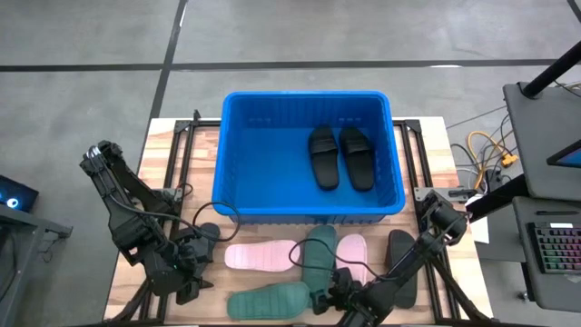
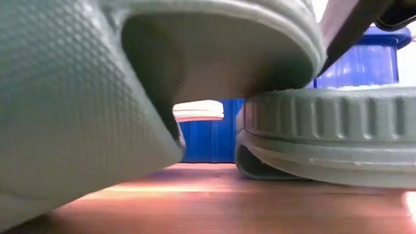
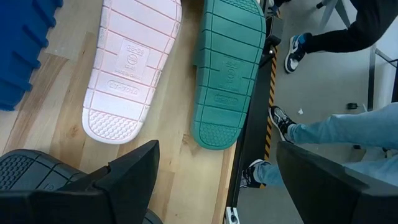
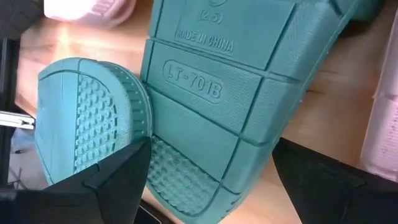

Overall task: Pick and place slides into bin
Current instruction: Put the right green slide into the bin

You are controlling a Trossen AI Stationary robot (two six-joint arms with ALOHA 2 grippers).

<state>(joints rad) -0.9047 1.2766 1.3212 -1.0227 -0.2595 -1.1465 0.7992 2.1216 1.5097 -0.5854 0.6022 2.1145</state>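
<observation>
The blue bin [image 1: 309, 204] stands at the table's middle with two black slides [image 1: 340, 156] on its floor. Near the front edge lie two pink slides [image 1: 259, 256] [image 1: 354, 252], an upturned green slide [image 1: 320, 254], a second green slide [image 1: 268, 300] and a charcoal slide [image 1: 401, 263]. My right gripper [image 1: 331, 295] is open, with its fingers on either side of the upturned green slide's near end [image 4: 193, 180]. My left gripper [image 1: 192, 272] is open and empty at the near left, beside another dark slide [image 3: 28, 177]. My right gripper's fingers [image 4: 118, 180] stand on either side of the near end of the green slide's sole [image 4: 186, 186], coming at a downward slant from the table's near side. I cannot tell whether they touch it. The slide lies sole up on the table.
The second green slide [image 4: 81, 118] lies right beside my right gripper and fills the low view [image 2: 65, 97]. People's legs and shoes [image 3: 292, 53] show beyond the table's near edge. A desk with a keyboard [image 1: 554, 245] stands to the right.
</observation>
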